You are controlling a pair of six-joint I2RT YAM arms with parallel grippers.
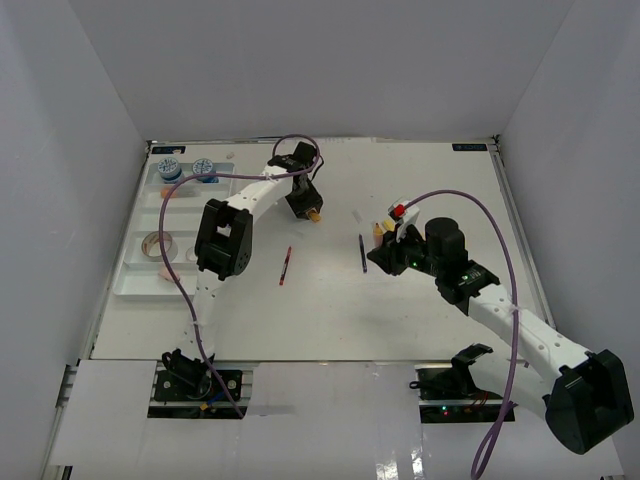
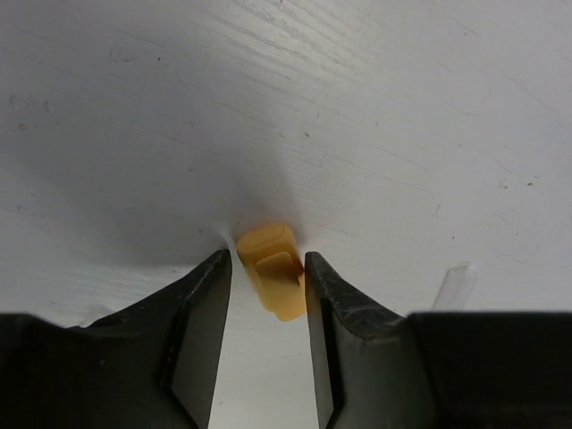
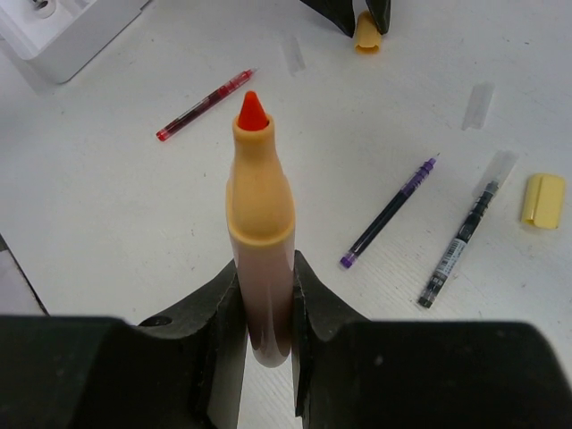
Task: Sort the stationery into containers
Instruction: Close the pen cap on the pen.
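The left gripper (image 2: 268, 261) is down at the table (image 1: 330, 310), far of centre, with its fingers (image 2: 201, 313) close on either side of a small orange piece (image 2: 268, 279) lying on the surface. The right finger looks to be touching it and a sliver of gap shows at the left one, so I cannot tell whether it is pinched. The right gripper (image 3: 266, 268) is pressed onto the barrel of an orange marker (image 3: 259, 179), whose red tip points away from the wrist. It holds the marker above the table right of centre. A red pen (image 3: 206, 105), a purple pen (image 3: 389, 214), a black pen (image 3: 460, 241) and a yellow piece (image 3: 542, 198) lie loose on the table, outside the tray (image 1: 150, 215). The tray sits at the left edge. It holds 2 tubs (image 1: 170, 167) at its far end and a tape roll (image 1: 158, 243) nearer the arms.
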